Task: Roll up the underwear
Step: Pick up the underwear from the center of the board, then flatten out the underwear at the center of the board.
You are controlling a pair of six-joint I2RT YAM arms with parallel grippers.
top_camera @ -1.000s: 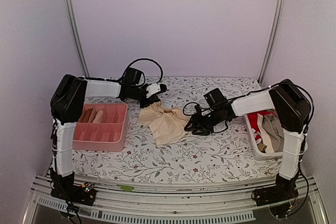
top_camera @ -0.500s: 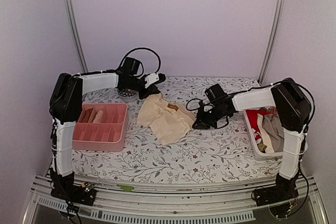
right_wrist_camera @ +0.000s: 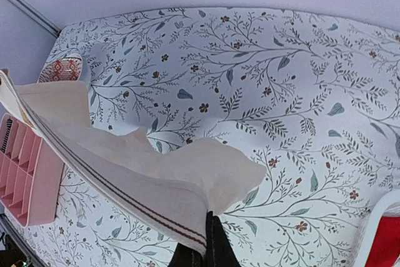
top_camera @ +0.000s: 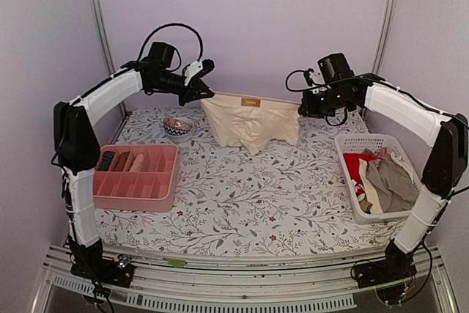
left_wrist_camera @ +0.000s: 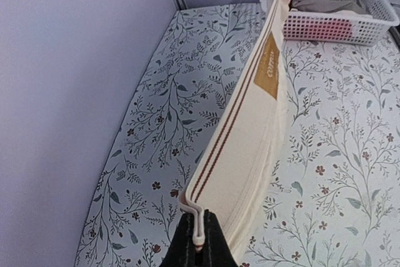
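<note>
- The cream cloth underwear (top_camera: 253,122), with a tan label on its waistband, hangs in the air over the far side of the floral-patterned bench (top_camera: 249,203), stretched flat between the 2 arms.
- The left pincer (top_camera: 203,94) is clamped on 1 end of the waistband, and the right pincer (top_camera: 302,108) is clamped on the other.
- Rolling of this piece looks not yet begun. It is only spread out, not laid down or folded.
- The pink divided plastic tray (top_camera: 174,174) holds a few beige rolls (top_camera: 130,160), likely finished pieces.
- The white perforated plastic basket (top_camera: 352,188) holds crumpled garments (top_camera: 388,181), so much of the task appears left.
</note>
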